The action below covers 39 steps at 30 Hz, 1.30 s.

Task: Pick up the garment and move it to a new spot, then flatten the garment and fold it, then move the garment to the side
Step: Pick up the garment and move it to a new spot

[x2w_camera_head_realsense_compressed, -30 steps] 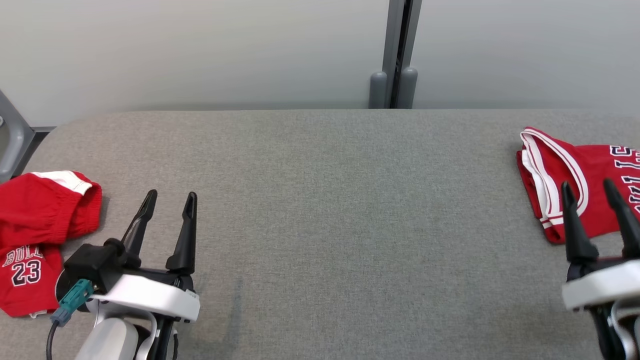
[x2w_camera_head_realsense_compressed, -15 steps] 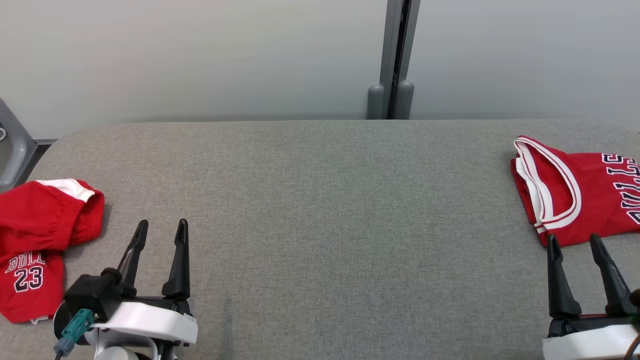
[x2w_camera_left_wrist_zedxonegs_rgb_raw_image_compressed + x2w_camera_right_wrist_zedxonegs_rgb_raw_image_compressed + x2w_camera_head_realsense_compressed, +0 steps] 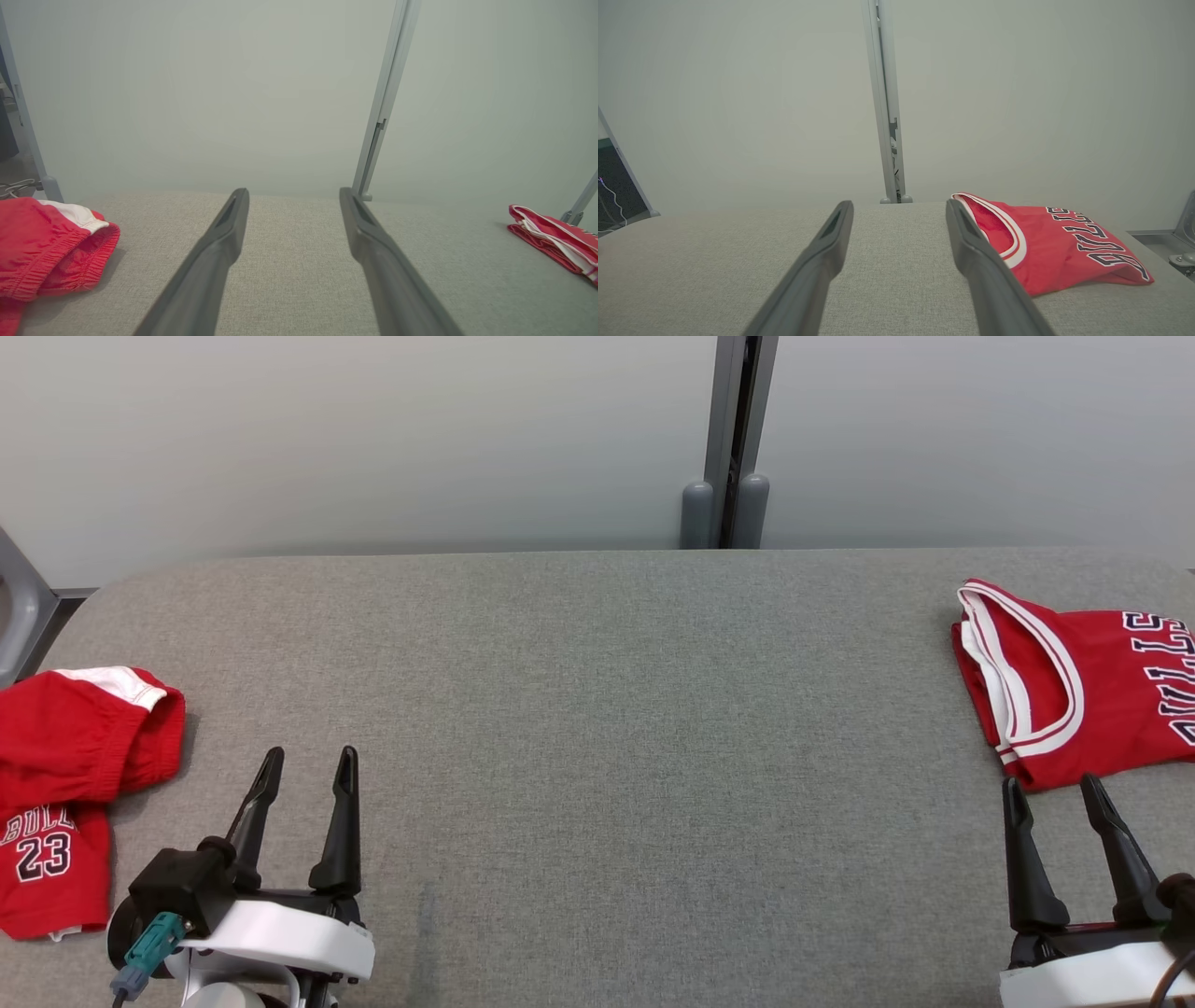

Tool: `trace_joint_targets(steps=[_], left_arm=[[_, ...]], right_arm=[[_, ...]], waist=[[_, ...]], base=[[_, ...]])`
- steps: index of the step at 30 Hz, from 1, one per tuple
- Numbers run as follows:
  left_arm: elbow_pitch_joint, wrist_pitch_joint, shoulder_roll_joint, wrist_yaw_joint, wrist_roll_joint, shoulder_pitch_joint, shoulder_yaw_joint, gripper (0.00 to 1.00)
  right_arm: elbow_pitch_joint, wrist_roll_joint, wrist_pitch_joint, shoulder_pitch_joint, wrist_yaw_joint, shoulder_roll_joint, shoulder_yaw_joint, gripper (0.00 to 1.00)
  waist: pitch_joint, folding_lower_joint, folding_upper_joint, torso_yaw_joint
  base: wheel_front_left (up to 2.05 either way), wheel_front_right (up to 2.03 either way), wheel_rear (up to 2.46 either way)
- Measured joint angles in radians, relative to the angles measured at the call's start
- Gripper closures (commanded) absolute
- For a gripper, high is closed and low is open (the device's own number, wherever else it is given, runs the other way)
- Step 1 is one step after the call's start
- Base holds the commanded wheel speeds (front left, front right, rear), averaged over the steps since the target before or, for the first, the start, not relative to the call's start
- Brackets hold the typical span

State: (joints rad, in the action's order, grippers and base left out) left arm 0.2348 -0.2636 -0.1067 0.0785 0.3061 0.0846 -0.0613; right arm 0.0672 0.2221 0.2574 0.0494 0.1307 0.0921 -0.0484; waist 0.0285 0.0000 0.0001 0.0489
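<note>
A folded red jersey point(image 3: 1083, 681) with white trim and dark lettering lies at the table's right end, also seen as the jersey point(image 3: 1055, 245) and jersey point(image 3: 556, 238). Red shorts point(image 3: 65, 784) printed with "23" lie crumpled at the left end, with the shorts point(image 3: 42, 242) left of my left fingers. My left gripper point(image 3: 308, 765) stands open above the cloth surface, right of the shorts, holding nothing. My right gripper point(image 3: 1050, 789) is open just in front of the jersey's near edge, empty. In the wrist views the left gripper point(image 3: 292, 193) and right gripper point(image 3: 899, 205) both show spread fingers.
The grey fabric table point(image 3: 597, 728) spreads wide between the two garments. A pale wall with a grey vertical post point(image 3: 724, 439) stands behind the far edge. A grey frame piece point(image 3: 14, 607) sits off the left end.
Both grippers have drawn back toward me; the right one was over the jersey's near part and now sits in front of it. The head camera has shifted slightly.
</note>
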Motion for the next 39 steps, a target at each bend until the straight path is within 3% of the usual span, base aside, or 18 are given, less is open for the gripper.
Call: trace_joint_targets(steps=[22, 39], left_arm=[[0.032, 0.0, 0.036, 0.036, -0.037, 0.015, 0.032, 0.0], [0.058, -0.001, 0.044, 0.045, -0.054, 0.043, 0.051, 0.0]], right_arm=[[-0.014, 0.006, 0.002, -0.016, 0.0, -0.015, 0.013, 0.0], [0.008, 0.017, 0.003, -0.026, 0.0, -0.007, 0.056, 0.0]], waist=[[-0.001, 0.0, 0.0, 0.008], [-0.001, 0.0001, 0.0, 0.211]], base=[[0.0, 0.0, 0.0], [0.0, 0.0, 0.0]])
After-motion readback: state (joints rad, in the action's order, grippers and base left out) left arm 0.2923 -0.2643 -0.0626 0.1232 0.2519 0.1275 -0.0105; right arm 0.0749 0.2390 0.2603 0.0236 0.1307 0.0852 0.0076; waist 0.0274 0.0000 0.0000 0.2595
